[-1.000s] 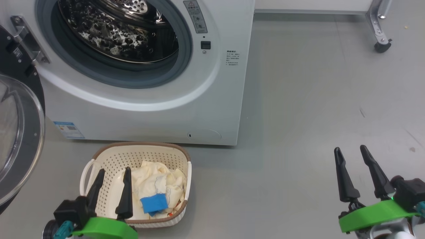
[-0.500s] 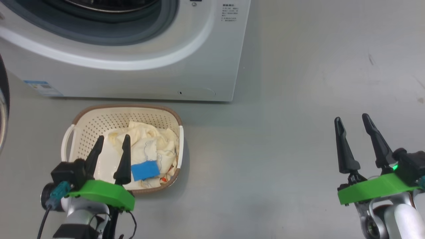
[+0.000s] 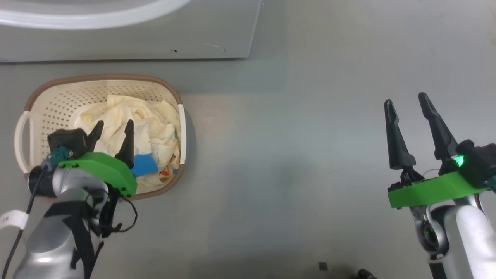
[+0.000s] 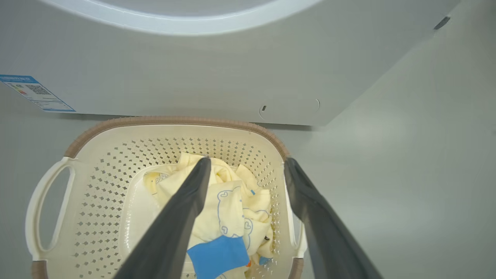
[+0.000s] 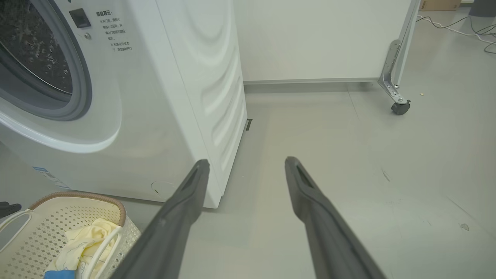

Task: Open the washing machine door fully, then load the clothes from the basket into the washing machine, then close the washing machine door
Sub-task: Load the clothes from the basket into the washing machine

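Left gripper (image 3: 115, 122): fingers spread wide and empty, poised above the near half of the basket (image 3: 97, 76), tips over the clothes (image 3: 128, 110); whether they touch the fabric cannot be told; spread as wide as a second ago.
Right gripper (image 3: 405, 99): fingers wide apart, holding nothing, over bare floor (image 3: 290, 155) well right of the basket.
Basket: upright on the floor, far rim just before the washing machine (image 3: 135, 38).
Clothes: crumpled in the basket's right part, blue patch (image 3: 144, 166) toward its near rim.
Washing machine: behind the basket, drum (image 5: 35, 58) mouth uncovered.
Change: head camera has tipped down, so the machine now sits at the top edge; the basket keeps its place before it.
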Motion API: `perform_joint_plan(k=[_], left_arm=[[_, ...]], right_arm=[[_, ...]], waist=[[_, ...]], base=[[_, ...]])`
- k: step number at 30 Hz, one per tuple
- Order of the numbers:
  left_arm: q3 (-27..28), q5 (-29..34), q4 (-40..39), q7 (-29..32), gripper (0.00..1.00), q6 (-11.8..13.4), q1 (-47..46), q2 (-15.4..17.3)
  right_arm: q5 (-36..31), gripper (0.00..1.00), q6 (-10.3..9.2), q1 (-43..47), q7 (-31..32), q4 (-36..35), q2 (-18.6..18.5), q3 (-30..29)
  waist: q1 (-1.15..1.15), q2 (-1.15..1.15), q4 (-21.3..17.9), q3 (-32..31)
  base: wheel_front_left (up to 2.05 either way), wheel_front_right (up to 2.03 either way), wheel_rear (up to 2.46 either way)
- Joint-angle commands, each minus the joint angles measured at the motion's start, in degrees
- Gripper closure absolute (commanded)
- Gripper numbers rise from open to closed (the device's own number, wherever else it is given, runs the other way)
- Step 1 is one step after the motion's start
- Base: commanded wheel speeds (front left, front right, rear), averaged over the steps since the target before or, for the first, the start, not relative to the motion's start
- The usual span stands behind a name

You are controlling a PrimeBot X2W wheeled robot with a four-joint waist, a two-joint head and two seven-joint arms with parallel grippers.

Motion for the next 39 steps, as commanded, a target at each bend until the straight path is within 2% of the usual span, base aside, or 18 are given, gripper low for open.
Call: perform_joint_plan(k=[1, 9, 15, 28, 31, 39], left_arm=[[1.18, 0.06, 1.04, 0.21, 0.00, -0.47, -2.22, 1.76], [-0.17, 1.07, 13.95, 2.15, 0.00, -2.71, -11.07, 2.56], [-0.73, 0.36, 21.89, 6.30, 0.00, -3.94, -16.13, 2.24], [-0.71, -0.92, 34.29, 9.86, 0.00, -4.71, -22.35, 3.15], [-1.11, -0.67, 36.00, 11.25, 0.00, -4.12, -23.50, 3.69], [-4.31, 2.62, 38.23, 15.16, 0.00, -0.06, -26.85, 5.84]], right_arm=[[-0.35, 0.00, -0.16, -0.55, -0.86, -1.29, -0.27, 1.19], [-1.02, 0.00, -0.16, -3.14, -1.72, -0.50, 0.47, 2.38], [-1.00, 0.00, -0.16, -4.53, -2.12, 0.15, 1.07, 3.04], [-0.56, 0.00, -0.16, -8.01, -2.29, 0.09, 2.42, 5.93], [-0.39, 0.00, -0.16, -8.12, -2.29, 0.11, 2.69, 6.40], [-0.02, 0.00, -0.16, -8.40, -2.30, -0.47, 3.15, 7.45]], waist=[[-0.01, 0.00, -2.44, 3.26], [-0.01, 0.00, -6.11, 9.11], [-0.01, 0.00, -7.44, 12.32], [-0.01, 0.00, -10.93, 17.17], [-0.01, 0.00, -11.83, 18.04], [-0.01, 0.00, -13.78, 20.81]], base=[[0.00, 0.00, 0.00], [0.00, 0.00, 0.00], [0.00, 0.00, 0.00], [0.00, 0.00, 0.00], [0.00, 0.00, 0.00], [0.00, 0.00, 0.00]])
